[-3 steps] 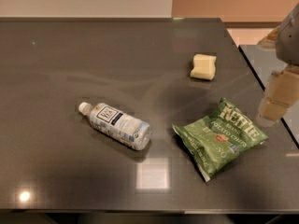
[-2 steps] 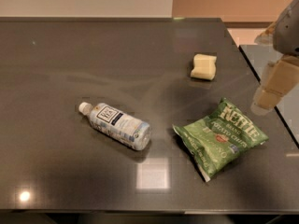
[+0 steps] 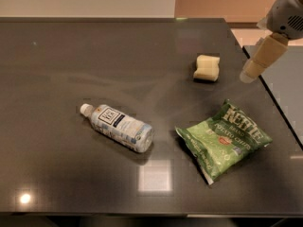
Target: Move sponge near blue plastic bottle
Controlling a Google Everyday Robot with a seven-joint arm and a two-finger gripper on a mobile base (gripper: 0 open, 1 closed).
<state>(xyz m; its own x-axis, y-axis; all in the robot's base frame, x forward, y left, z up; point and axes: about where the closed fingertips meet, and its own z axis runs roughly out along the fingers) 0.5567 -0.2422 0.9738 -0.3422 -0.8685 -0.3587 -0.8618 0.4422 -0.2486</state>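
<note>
The sponge (image 3: 207, 68) is a small cream foam block lying on the dark table (image 3: 61, 70) at the back right. The blue plastic bottle (image 3: 117, 127) lies on its side at the left centre, white cap pointing to the back left. My gripper (image 3: 248, 74) hangs above the table's right edge, just right of the sponge and apart from it. It holds nothing that I can see.
A green chip bag (image 3: 223, 140) lies at the front right, between the sponge and the table's front edge. The table's right edge (image 3: 265, 93) runs close under the gripper, with a gap and another grey surface (image 3: 286, 84) beyond it.
The gripper has moved toward the back of the table, closer to the sponge. The sponge, bottle and chip bag have not moved.
</note>
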